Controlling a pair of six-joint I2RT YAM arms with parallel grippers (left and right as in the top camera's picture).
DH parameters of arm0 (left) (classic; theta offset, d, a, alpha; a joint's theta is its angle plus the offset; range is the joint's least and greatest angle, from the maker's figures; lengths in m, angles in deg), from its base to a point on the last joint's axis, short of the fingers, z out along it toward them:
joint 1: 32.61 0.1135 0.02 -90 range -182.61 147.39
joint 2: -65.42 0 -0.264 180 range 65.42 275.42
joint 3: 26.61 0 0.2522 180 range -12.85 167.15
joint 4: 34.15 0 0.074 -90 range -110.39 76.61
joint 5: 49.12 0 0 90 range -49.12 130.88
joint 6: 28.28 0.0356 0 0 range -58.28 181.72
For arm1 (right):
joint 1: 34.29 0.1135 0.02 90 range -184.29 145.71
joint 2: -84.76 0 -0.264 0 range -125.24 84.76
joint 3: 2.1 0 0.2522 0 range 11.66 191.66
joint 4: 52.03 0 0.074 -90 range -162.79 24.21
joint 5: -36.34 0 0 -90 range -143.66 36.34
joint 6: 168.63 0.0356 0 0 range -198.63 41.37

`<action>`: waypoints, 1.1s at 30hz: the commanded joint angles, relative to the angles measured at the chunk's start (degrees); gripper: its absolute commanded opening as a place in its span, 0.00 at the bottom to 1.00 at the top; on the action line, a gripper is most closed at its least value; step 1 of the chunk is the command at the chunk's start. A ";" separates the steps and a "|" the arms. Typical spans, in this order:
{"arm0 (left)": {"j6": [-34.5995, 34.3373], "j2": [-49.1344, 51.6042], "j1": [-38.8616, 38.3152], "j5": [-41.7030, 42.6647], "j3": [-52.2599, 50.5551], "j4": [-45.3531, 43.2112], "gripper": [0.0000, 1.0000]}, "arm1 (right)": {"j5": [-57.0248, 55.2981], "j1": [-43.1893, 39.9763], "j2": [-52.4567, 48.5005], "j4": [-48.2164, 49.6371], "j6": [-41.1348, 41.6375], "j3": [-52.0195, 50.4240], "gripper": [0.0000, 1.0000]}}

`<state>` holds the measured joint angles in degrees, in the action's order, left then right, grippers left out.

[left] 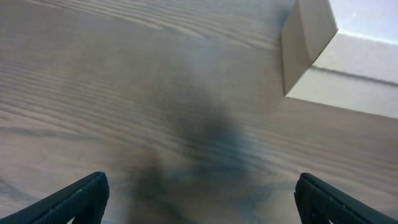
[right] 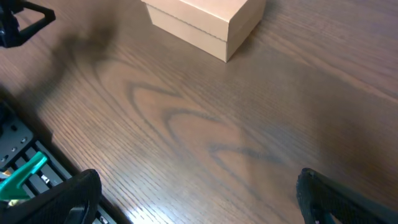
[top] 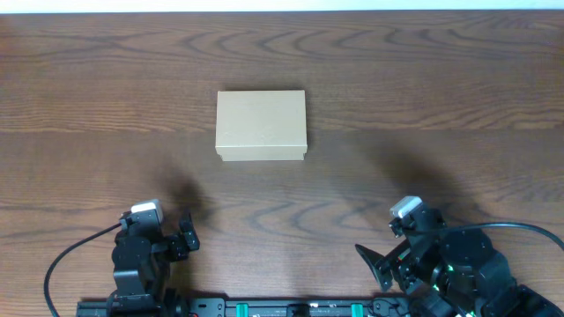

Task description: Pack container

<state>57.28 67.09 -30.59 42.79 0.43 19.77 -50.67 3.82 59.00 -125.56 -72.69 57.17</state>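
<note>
left gripper (left: 202, 208): spread wide, holding nothing; well apart from container (top: 261, 125), off its near-left corner | right gripper (right: 199, 202): spread too, empty; off container's near-right corner | container: lid shut, flat on table (top: 458, 79) | risk: probably slides if flap pried one-handed; light box, unbraced

Both arms sit drawn back at the bottom of the overhead view, well apart from each other. The left arm (top: 139, 260) is folded compactly over its base, its white camera housing (top: 146, 210) uppermost. The left gripper (left: 200, 198) has its dark fingers (left: 84, 198) spread wide, only their tips showing at the lower corners of its wrist view. The right arm (top: 454, 264) is bent in on itself (its links overlap too much from above to sort out). The right gripper (right: 199, 196) is likewise spread wide, holding nothing.
</note>
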 commanded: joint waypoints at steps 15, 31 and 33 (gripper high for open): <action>8.72 -1.46 -1.44 -1.27 -4.33 -2.56 0.95 | -0.11 -0.37 0.24 -0.07 0.87 -0.31 0.99; 8.72 -1.46 -1.44 -1.29 -4.33 -2.56 0.96 | -0.11 -0.37 0.24 -0.07 0.87 -0.31 0.99; 8.72 -1.46 -1.44 -1.27 -4.33 -2.54 0.95 | -0.31 -0.37 0.26 -0.07 0.76 -0.31 0.99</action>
<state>65.01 66.06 -31.77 42.11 -3.40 17.06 -50.70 3.82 59.00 -125.58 -72.72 57.17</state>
